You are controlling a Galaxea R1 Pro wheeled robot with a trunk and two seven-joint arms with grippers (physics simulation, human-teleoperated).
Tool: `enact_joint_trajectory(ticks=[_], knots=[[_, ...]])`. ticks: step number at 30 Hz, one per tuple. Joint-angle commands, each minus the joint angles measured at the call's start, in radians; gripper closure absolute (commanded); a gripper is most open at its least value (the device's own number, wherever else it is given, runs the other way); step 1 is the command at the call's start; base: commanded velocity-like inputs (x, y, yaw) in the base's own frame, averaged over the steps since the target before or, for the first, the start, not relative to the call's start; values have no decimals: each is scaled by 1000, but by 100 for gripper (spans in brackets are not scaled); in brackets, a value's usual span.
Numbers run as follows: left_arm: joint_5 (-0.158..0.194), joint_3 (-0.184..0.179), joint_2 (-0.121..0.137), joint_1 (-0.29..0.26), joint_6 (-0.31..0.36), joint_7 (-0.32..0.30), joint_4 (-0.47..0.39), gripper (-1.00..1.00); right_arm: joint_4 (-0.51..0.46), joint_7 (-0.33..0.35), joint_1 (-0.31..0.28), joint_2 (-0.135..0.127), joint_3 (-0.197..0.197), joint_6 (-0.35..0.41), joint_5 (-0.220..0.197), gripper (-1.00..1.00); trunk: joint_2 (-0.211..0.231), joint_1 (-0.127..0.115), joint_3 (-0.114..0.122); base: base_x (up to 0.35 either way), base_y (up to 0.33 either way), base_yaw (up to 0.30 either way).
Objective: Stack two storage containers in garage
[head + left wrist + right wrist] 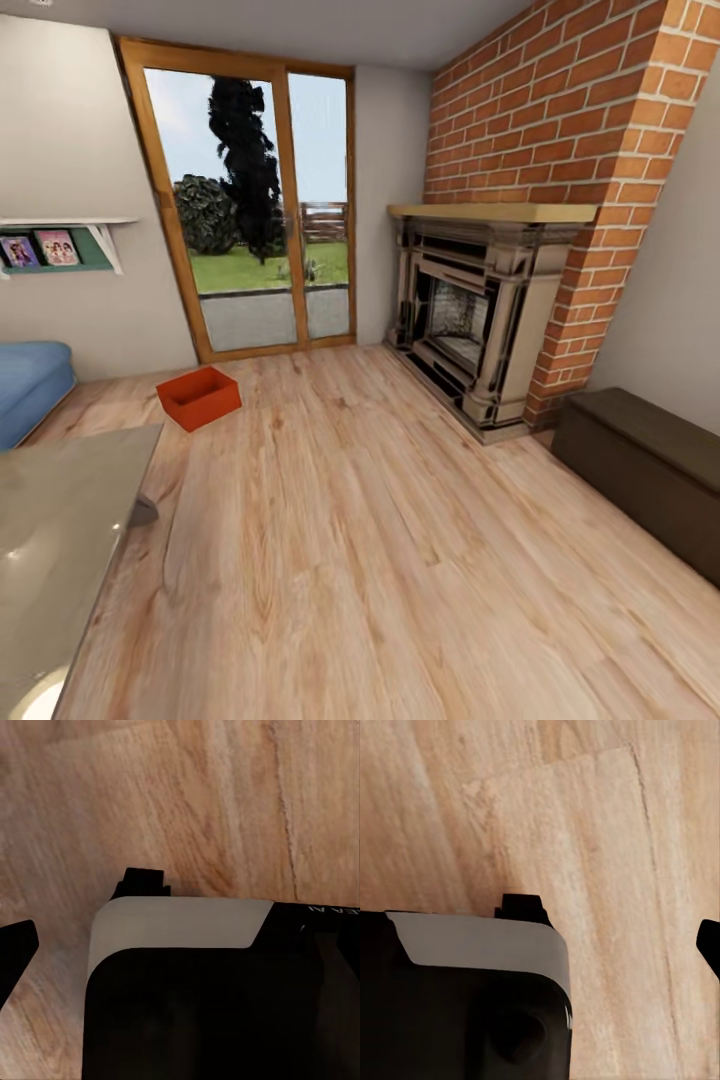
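Note:
One orange-red storage container (198, 397) sits empty on the light wood-plank floor of the living room, at the far left in front of the glass doors. In the left wrist view my left gripper (79, 915) hangs open over bare planks, nothing between its black fingertips (142, 880). The right gripper (615, 924) in the right wrist view is open too, above the same wood, with its fingertips (521, 906) wide apart. Both are far from the container. The garage is out of view.
A grey tabletop (60, 540) fills the near left and a blue sofa (30, 380) lies behind it. The brick fireplace (480, 320) stands at the right, with a dark brown bench (650, 460) nearer. Open plank floor (360, 540) stretches ahead.

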Motion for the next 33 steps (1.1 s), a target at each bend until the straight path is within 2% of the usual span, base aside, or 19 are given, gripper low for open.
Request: enact_joint_trajectory(ticks=[1,33], knots=[[8,2,0,-1,0,-1,0,-100,3,-1,-1,1,8,-6,-10,-100,0,1,-1,323,0,238],[8,2,0,-1,0,-1,0,-100,3,-1,-1,-1,8,-5,-11,-100,0,1,-1,323,0,12]])
